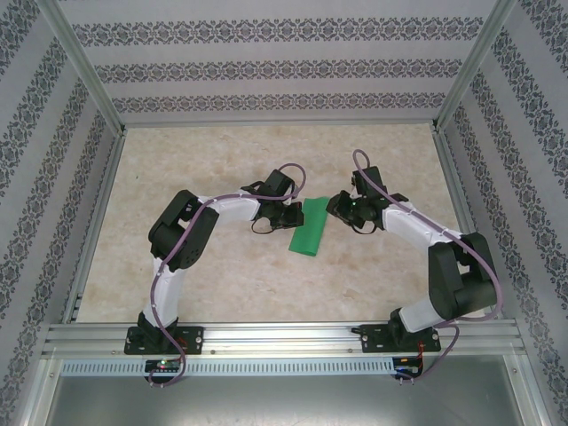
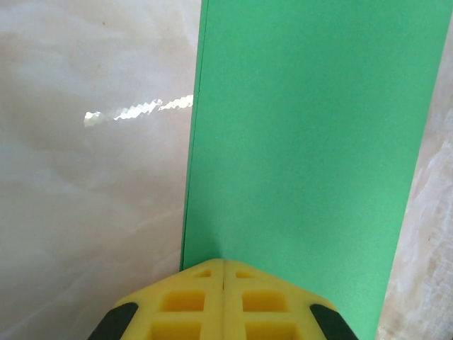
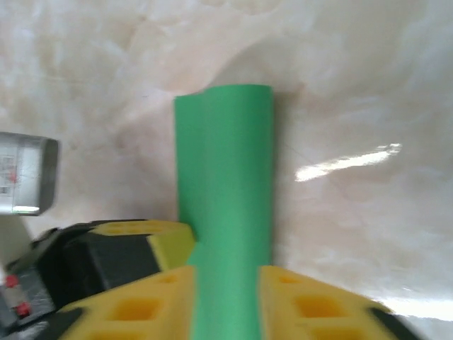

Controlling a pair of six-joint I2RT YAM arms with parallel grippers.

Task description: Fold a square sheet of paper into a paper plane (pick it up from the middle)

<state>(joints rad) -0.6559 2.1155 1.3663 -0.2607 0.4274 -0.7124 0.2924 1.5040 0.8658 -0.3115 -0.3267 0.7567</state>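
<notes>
Beige marbled table [image 1: 222,275], green paper [image 1: 310,227] on it

Robot test cell, lab-type setup, not a home. Pale marble-patterned bench [image 1: 222,275] enclosed by silver aluminium extrusion frame posts [image 1: 84,71]. Grey-and-white patterned wallpaper panels [image 1: 275,53] on three sides. Two black-and-white robot arms [image 1: 191,235] bolted to a slotted aluminium rail [image 1: 284,337] at near edge, purple cables [image 1: 164,311] trailing.

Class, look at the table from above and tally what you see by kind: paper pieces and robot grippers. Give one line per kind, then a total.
Green paper: 1
Grippers: 2, the left gripper and the right gripper
Total: 3
</notes>
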